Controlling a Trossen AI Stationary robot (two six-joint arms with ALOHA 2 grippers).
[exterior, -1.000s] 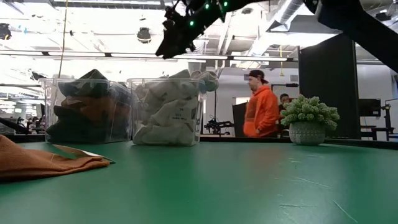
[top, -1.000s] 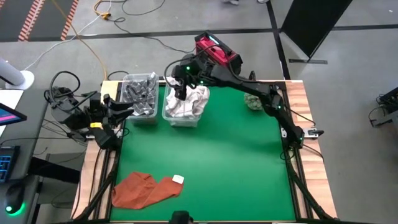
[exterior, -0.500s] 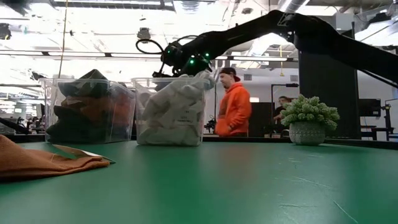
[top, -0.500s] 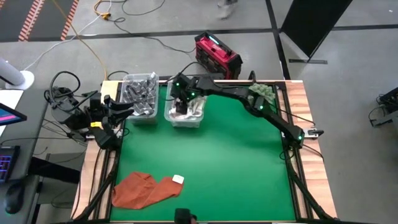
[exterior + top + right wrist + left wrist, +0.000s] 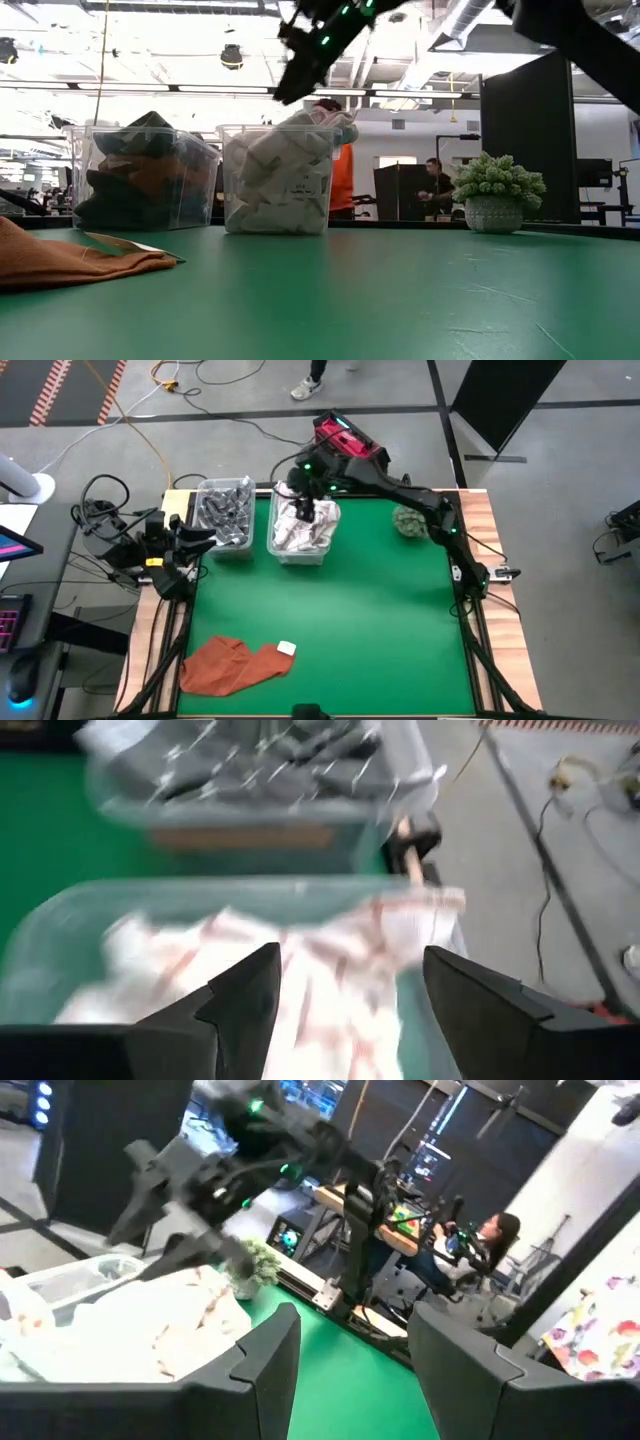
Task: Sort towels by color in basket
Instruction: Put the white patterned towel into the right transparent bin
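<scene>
Two clear bins stand at the table's far side. The left bin (image 5: 226, 515) (image 5: 142, 180) holds dark grey and rust-orange towels. The right bin (image 5: 301, 532) (image 5: 278, 190) is heaped with white and checked towels (image 5: 300, 970). My right gripper (image 5: 304, 507) (image 5: 287, 90) (image 5: 345, 990) hangs open above that heap, slanting down, nothing between its fingers. A rust-orange towel (image 5: 235, 662) (image 5: 70, 258) lies flat near the front left corner. My left gripper (image 5: 190, 540) (image 5: 350, 1355) waits open at the table's left edge.
A potted green spiky ball (image 5: 408, 520) (image 5: 495, 195) stands at the far right of the table. The green mat's middle (image 5: 350, 620) is bare. A red case (image 5: 348, 442) sits on the floor behind the table. People (image 5: 342, 180) stand beyond the far edge.
My right gripper dipped into the bin of white towels, pressing the heap down, then rose clear above it again. The bin has slid a little toward the table's right edge.
</scene>
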